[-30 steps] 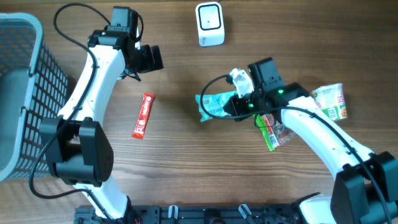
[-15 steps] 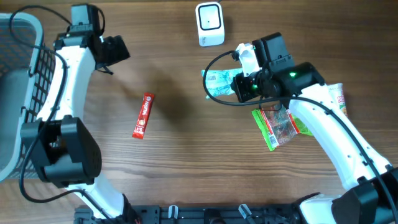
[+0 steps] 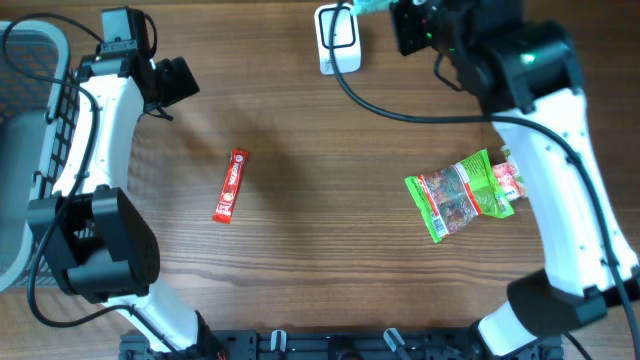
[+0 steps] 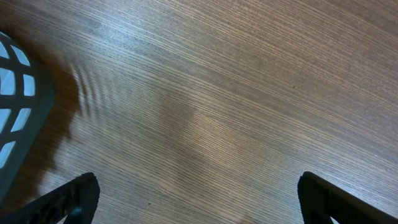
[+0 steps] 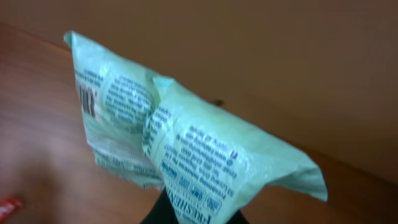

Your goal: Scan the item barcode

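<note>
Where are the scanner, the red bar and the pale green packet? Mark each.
scanner (image 3: 338, 40), overhead view, its white face
red bar (image 3: 231, 185), overhead view, wrapper's middle
pale green packet (image 5: 193, 155), right wrist view, printed panel

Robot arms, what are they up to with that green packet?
The right gripper is shut on the green packet and holds it up next to the white scanner, probably to scan its barcode. The left gripper hangs open and empty near the basket. A red bar and a snack bag lie on the table, untouched.
</note>
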Motion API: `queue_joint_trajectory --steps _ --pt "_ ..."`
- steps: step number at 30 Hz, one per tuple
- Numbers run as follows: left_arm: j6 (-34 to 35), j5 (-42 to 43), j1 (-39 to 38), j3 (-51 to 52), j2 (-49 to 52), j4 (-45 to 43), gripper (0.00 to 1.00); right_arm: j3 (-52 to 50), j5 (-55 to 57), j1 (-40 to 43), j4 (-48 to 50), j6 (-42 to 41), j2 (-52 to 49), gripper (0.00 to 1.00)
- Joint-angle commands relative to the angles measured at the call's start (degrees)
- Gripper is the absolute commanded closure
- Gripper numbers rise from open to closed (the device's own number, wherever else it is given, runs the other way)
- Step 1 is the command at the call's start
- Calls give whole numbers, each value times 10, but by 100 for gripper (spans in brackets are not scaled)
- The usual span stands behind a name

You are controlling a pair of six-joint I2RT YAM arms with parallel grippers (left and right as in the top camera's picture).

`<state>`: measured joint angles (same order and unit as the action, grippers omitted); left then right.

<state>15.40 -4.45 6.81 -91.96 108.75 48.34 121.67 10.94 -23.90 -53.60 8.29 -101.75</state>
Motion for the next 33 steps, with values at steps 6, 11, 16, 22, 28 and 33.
queue_joint_trajectory --steps 6,11,16,22,28,33 --pt "1 4 1 0 -1 -1 0 9 356 -76 175 196 -201 96" --pt "1 4 1 0 -1 -1 0 9 494 -89 359 286 -319 96" --pt "1 4 1 0 -1 -1 0 9 542 -89 465 353 -396 96" --pt "1 4 1 0 -1 -1 0 7 541 -89 465 387 -409 96" --pt "1 4 1 0 -1 -1 0 7 542 -87 465 380 -390 96" --pt "1 4 1 0 -1 -1 0 7 529 -92 379 303 -277 96"
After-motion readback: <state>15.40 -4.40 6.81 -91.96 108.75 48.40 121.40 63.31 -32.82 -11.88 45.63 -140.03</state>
